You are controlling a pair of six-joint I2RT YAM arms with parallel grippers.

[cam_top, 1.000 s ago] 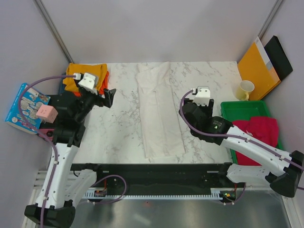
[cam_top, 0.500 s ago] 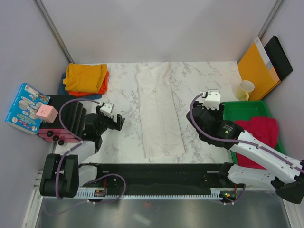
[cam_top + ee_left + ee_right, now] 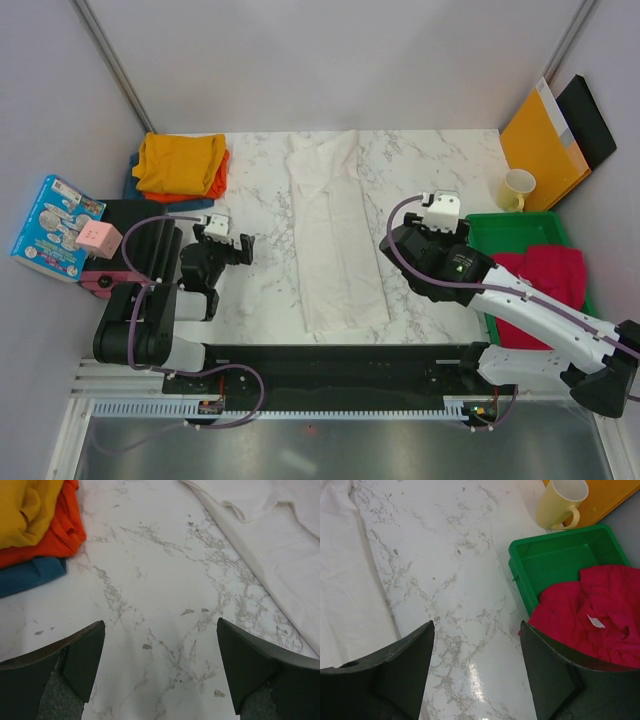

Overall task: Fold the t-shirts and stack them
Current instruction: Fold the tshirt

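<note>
The white t-shirt [image 3: 330, 230] lies folded into a long strip down the table's middle; its edge shows in the left wrist view [image 3: 280, 545] and the right wrist view [image 3: 345, 580]. The mustard yellow t-shirt [image 3: 180, 158] sits folded on the orange one [image 3: 218, 178] and the blue one [image 3: 25, 577] at the far left. The crimson-pink t-shirt [image 3: 545, 275] lies crumpled in the green tray [image 3: 505, 228]. My left gripper [image 3: 232, 247] is open and empty over bare marble, left of the white shirt. My right gripper [image 3: 425, 222] is open and empty between the white shirt and the tray.
A cream mug [image 3: 515, 188], an orange-yellow envelope [image 3: 540, 140] and a black folder [image 3: 590, 120] stand at the far right. A picture box [image 3: 55, 225] and a pink box [image 3: 97, 240] sit off the table's left edge.
My left arm has drawn back from the stack at the far left and folded down low near its base. My right gripper has shifted slightly. The shirts have not moved.
</note>
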